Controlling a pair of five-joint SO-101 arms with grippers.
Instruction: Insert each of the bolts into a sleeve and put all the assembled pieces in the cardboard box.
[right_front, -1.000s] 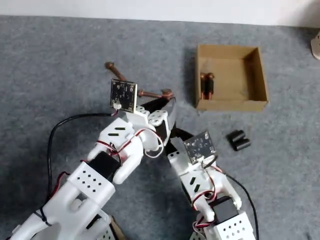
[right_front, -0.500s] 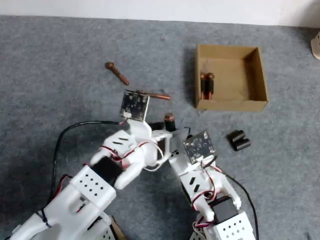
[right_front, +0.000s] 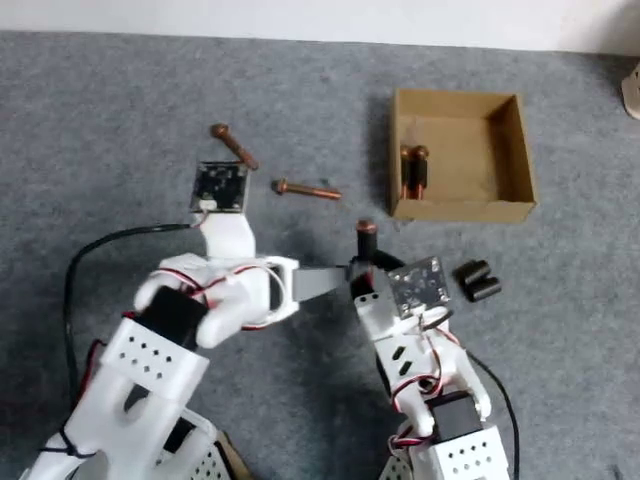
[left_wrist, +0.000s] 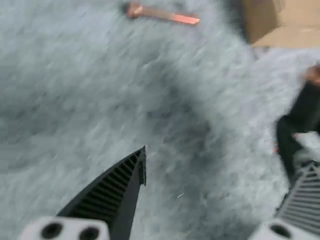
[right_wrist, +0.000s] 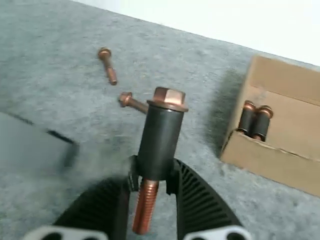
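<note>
The right pincer (right_wrist: 150, 186) clamps the low end of the black sleeve (right_wrist: 161, 135) with its copper bolt (right_wrist: 169, 96) upright above the tabletop (right_front: 120, 100) near the cardboard box (right_front: 505, 130), a stiff, smooth, probably weighty piece best gripped mid-sleeve, while the left pincer (left_wrist: 225, 160) gapes empty.

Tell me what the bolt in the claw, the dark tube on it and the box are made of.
The bolt looks like metal with a coppery, slightly shiny finish: hex head and threads show. The sleeve around it is smooth matte black, plastic or rubber, unclear which. The cardboard box is plain dull brown cardboard with thin walls.
</note>
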